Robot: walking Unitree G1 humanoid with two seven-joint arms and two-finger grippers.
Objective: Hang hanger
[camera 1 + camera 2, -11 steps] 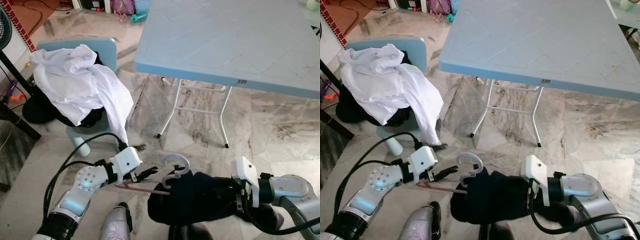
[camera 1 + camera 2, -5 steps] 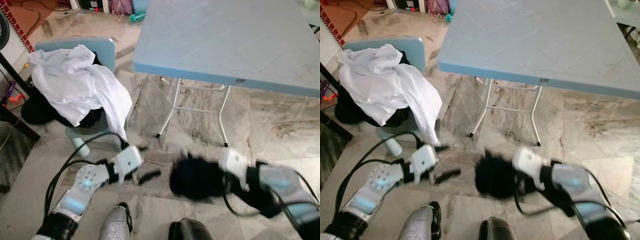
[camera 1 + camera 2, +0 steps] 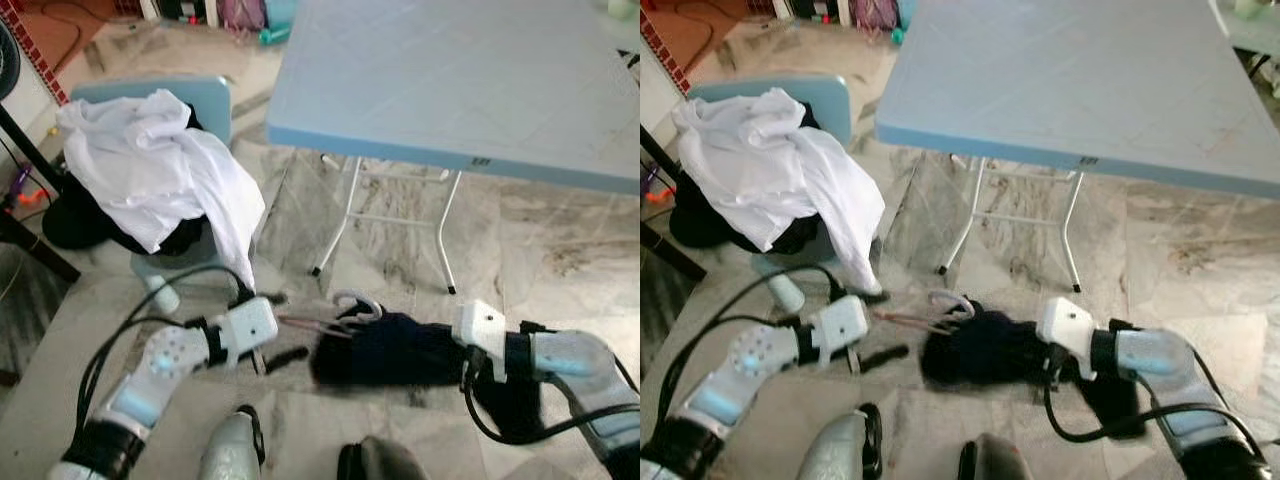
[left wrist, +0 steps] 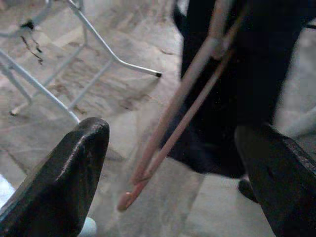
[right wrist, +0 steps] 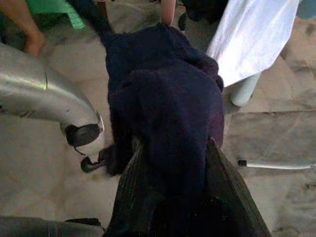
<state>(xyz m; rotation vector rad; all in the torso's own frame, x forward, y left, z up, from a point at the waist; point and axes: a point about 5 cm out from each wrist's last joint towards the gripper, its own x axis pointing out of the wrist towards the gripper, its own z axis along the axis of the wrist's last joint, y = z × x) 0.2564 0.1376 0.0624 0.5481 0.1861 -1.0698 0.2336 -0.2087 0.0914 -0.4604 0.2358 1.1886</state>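
Note:
A pink hanger (image 3: 312,325) with a pale hook (image 3: 358,303) carries a dark navy garment (image 3: 385,348) low over the marble floor, in front of my legs. My left gripper (image 3: 288,338) is at the hanger's left end. In the left wrist view its black fingers (image 4: 64,182) stand wide apart, open, with the hanger's thin rods (image 4: 173,118) passing between them untouched. My right gripper (image 5: 173,148) is shut on the bunched navy garment (image 5: 163,98) at its right side, and the cloth hides the fingertips in the eye views.
A light blue folding table (image 3: 450,80) on white legs (image 3: 345,215) stands just ahead. At left, a blue chair (image 3: 205,95) holds white cloth (image 3: 150,160) over dark clothes. A black stand pole (image 3: 30,150) crosses the far left. My feet (image 3: 235,450) show at the bottom edge.
The right arm swung the garment and hanger left and away from me, then settled. The hanger's rods now pass between the left gripper's spread fingers; a second ago they lay just under them.

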